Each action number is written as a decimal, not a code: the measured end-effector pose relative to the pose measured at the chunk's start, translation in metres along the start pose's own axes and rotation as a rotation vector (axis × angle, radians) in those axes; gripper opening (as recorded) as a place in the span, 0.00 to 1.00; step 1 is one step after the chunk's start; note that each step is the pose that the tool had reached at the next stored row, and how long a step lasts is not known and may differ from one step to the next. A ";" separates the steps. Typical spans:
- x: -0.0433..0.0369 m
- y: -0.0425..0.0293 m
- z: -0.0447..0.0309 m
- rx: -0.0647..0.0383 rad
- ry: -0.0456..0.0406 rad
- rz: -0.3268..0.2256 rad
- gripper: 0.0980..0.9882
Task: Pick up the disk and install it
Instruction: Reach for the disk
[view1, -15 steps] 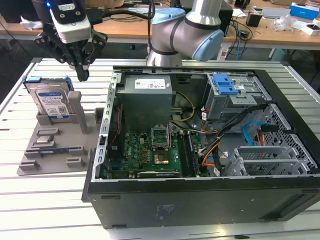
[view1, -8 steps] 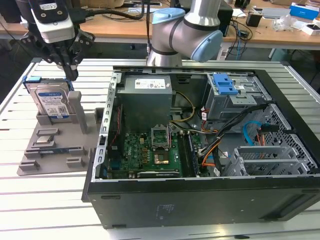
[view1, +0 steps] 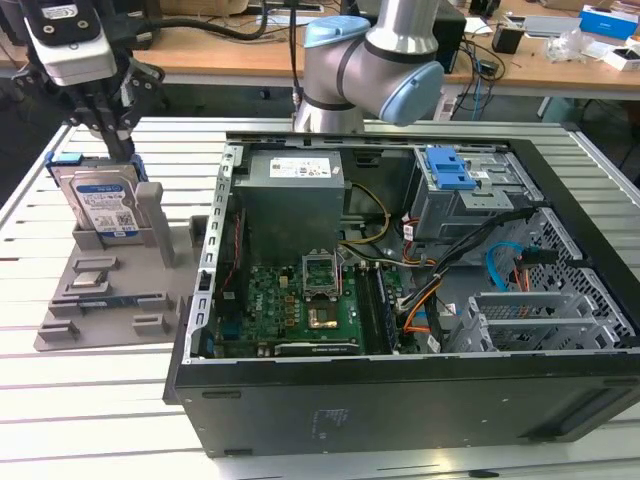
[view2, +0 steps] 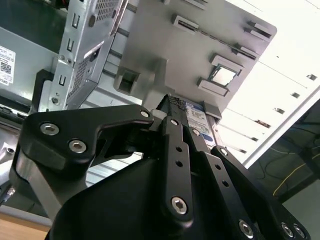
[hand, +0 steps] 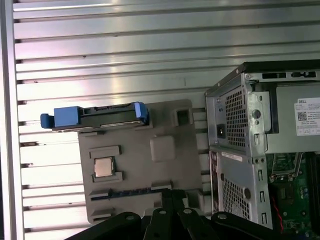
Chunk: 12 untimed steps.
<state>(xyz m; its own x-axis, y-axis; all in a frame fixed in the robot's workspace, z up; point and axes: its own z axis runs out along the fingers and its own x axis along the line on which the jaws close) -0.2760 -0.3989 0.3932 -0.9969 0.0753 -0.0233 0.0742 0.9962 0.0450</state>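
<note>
Disk (view1: 104, 205): stood upright in grey fixture (view1: 110, 300) beside case (view1: 400, 400), not yet installed. Gripper (view1: 122, 150): apparently set at the disk's top edge, pick-up judged in hand; whether wide or clamped cannot be told. A firm, square hold is judged needed for a straight lift.

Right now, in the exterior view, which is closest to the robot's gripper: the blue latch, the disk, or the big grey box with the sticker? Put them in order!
1. The disk: upright in the grey holder at the exterior view's left, just under the gripper.
2. The grey box: inside the computer case, near the middle.
3. The blue latch: in the case too, farther to the exterior view's right.
</note>
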 end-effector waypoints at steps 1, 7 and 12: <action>0.0021 -0.0002 0.0000 0.000 0.0000 0.000 0.01; 0.0249 -0.0018 -0.0006 0.000 0.0000 0.000 0.01; 0.0384 -0.0029 -0.0009 0.000 0.0000 0.000 0.01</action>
<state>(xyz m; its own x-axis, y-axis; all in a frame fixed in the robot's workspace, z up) -0.3145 -0.3989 0.3931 -0.9969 0.0753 -0.0233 0.0742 0.9962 0.0450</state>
